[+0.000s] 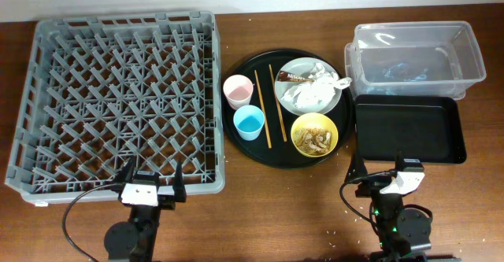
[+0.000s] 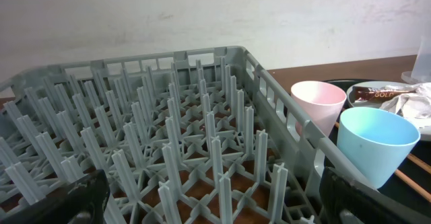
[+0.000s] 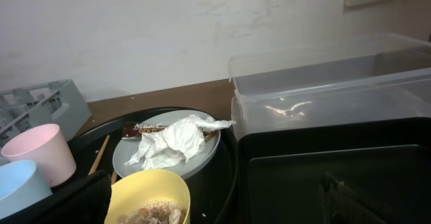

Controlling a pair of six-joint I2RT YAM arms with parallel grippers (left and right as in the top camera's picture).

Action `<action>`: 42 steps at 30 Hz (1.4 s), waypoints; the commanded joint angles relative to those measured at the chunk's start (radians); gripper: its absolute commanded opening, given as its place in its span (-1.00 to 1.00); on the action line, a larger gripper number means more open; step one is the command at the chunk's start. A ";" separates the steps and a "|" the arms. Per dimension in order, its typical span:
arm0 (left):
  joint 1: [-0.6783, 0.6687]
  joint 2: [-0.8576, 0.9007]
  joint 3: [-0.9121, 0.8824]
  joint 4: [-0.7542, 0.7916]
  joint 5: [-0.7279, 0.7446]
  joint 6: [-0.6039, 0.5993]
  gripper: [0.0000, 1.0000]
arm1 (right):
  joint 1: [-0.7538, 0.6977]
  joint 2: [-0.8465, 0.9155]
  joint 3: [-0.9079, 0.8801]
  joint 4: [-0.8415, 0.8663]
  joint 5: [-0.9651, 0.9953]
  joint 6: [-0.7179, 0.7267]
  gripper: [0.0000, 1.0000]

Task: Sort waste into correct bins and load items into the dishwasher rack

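The grey rack filled the left half of the table, its pegs upright and nothing loaded in it. Just right of it sat the round tray, carrying all the dishes and waste. At the far right stood the clear tub, with the black rectangular tray touching its near side.

The left claw hung at the near edge of the rack, fingers spread wide and holding nothing. The right claw hovered just in front of the black rectangular tray, fingers likewise spread and empty.

On the round tray, the grey plate lay at the back right, and the yellow bowl sat just in front of it. The pink cup and blue cup stood upright at the left, the pink one behind the blue. Two chopsticks lay between the cups and the plate, nearly parallel.

A crumpled white napkin rested on the plate, with the brown wrapper at its far edge. Tan food scraps lay inside the bowl
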 commanded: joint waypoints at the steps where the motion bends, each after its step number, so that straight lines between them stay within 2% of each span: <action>1: 0.006 -0.010 -0.008 0.002 0.000 0.016 0.99 | 0.004 -0.008 -0.010 -0.001 0.002 0.000 0.97; 28: 0.006 -0.010 -0.008 0.004 0.000 0.016 0.99 | 0.004 -0.007 -0.010 -0.001 0.002 0.000 0.97; 33: 0.006 -0.010 -0.007 0.008 0.047 0.016 0.99 | 0.004 -0.007 -0.010 0.000 0.002 0.000 0.97; 42: 0.006 -0.010 0.016 0.068 0.056 0.016 0.99 | 0.005 -0.007 0.015 0.069 -0.056 -0.015 0.97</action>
